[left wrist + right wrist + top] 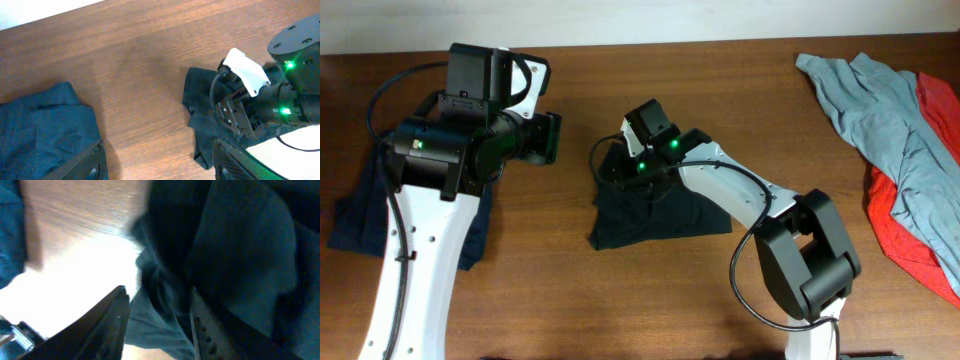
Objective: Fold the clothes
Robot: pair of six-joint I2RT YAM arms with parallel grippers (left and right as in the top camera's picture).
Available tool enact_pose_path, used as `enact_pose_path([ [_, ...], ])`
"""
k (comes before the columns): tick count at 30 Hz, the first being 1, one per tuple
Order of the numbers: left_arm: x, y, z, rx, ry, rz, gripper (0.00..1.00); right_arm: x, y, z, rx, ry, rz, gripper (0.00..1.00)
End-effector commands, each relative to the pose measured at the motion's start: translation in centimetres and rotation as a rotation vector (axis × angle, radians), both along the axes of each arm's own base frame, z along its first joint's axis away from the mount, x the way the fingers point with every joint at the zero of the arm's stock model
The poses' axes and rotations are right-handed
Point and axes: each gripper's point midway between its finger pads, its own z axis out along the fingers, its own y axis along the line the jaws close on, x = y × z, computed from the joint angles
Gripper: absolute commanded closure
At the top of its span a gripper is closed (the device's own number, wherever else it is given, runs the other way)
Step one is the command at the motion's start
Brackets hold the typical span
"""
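The black T-shirt (660, 215) lies bunched in a rough fold at the middle of the table; no logo shows. My right gripper (620, 168) is at its upper left corner. In the right wrist view the fingers (160, 325) are parted at a bunched fold of the dark cloth (240, 255). My left gripper (548, 138) hovers left of the shirt, open and empty. In the left wrist view its fingers (160, 167) straddle bare wood, with the black shirt (200, 95) and the right gripper (235, 112) to the right.
A dark navy garment (360, 215) lies at the left edge under my left arm, and also shows in the left wrist view (45, 125). A light grey-blue shirt (880, 110) and a red garment (915, 235) lie at the far right.
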Motion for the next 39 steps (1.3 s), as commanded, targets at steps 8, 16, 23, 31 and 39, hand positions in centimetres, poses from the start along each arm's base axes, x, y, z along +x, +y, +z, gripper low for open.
enact_pose_path([
  [8,-0.2,-0.1,0.2,-0.009,-0.001,0.003,0.28,0.5,-6.0,7.3,0.100,0.015,-0.065,0.48],
  [16,-0.2,-0.1,0.2,-0.009,-0.002,0.003,0.28,-2.2,-8.4,-0.6,-0.120,0.175,-0.155,0.96],
  [23,-0.2,-0.1,0.2,-0.009,0.000,0.003,0.28,-4.7,-0.4,-3.5,-0.050,0.150,-0.014,0.96],
  [31,-0.3,0.0,0.1,-0.007,0.007,0.003,0.27,-6.6,2.5,4.0,0.079,-0.054,0.239,0.96],
  [39,-0.3,-0.7,-0.2,-0.035,0.022,-0.019,0.23,-3.5,-6.2,8.7,0.013,-0.099,0.023,0.96],
])
